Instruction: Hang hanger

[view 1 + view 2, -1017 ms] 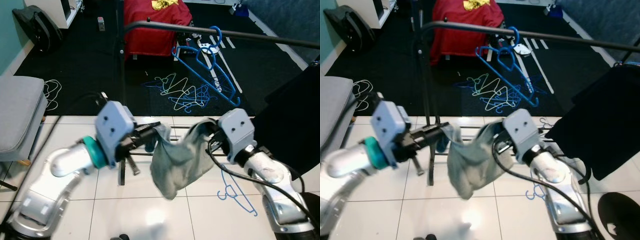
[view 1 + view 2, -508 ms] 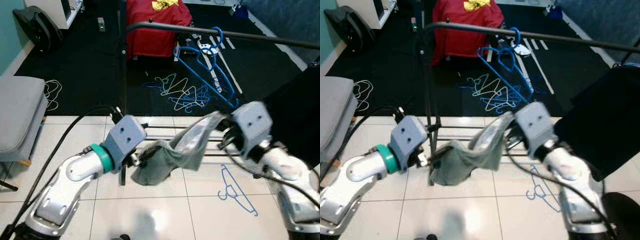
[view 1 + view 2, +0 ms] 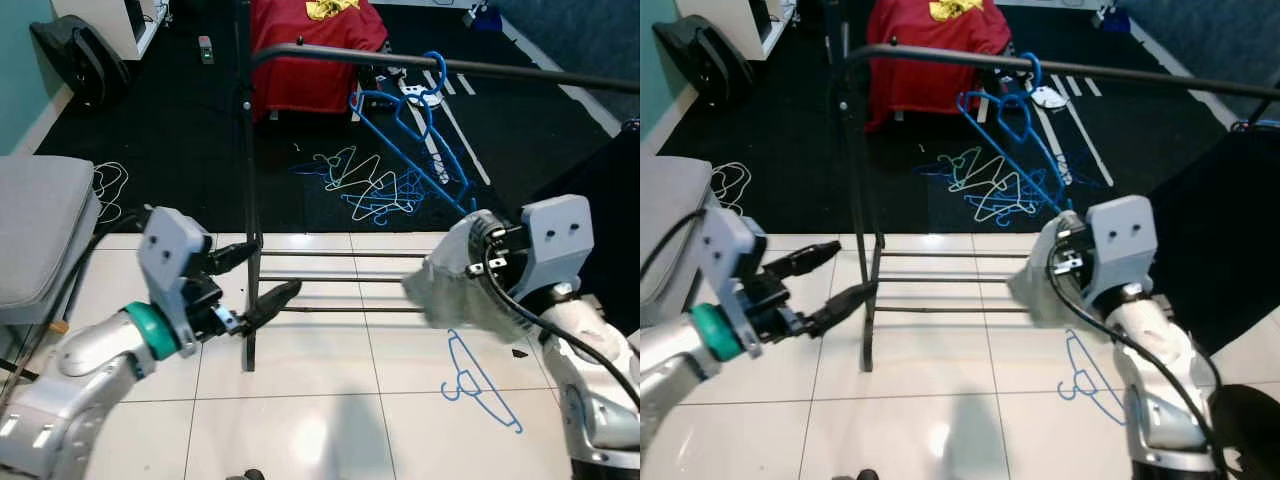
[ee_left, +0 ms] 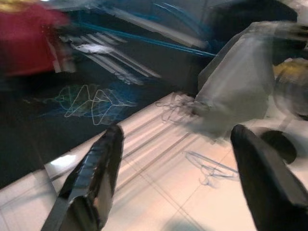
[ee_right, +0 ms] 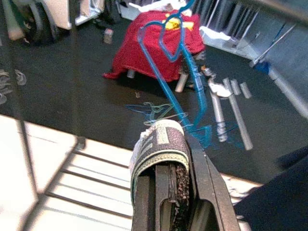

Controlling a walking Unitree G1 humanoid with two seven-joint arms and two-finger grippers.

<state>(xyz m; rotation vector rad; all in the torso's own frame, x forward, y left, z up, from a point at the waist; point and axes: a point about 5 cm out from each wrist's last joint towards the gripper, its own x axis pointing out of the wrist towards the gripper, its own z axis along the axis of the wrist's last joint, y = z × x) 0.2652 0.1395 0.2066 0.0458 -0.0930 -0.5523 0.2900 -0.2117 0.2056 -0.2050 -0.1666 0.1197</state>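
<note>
White floor tiles meet a dark carpet beneath a black garment rail, whose lower bars cross the tiles between the two arms. Beyond and above both pincers, a blue hanger is hooked on the rail and tilts down toward a heap of spare hangers on the carpet; it therefore appears already hung, while another blue hanger lies flat on the tiles just below the right gripper. That gripper has its fingers pinched narrow on a grey garment, whose woven hem wraps over the fingertips in the right wrist view; the cloth hangs bunched directly under the pincer, supported from one side only. The left gripper stands well apart to the other side, fingers spread wide and holding nothing, pointing toward the cloth. Judged from this, the garment must be dealt with before the floor hanger can be taken.
</note>
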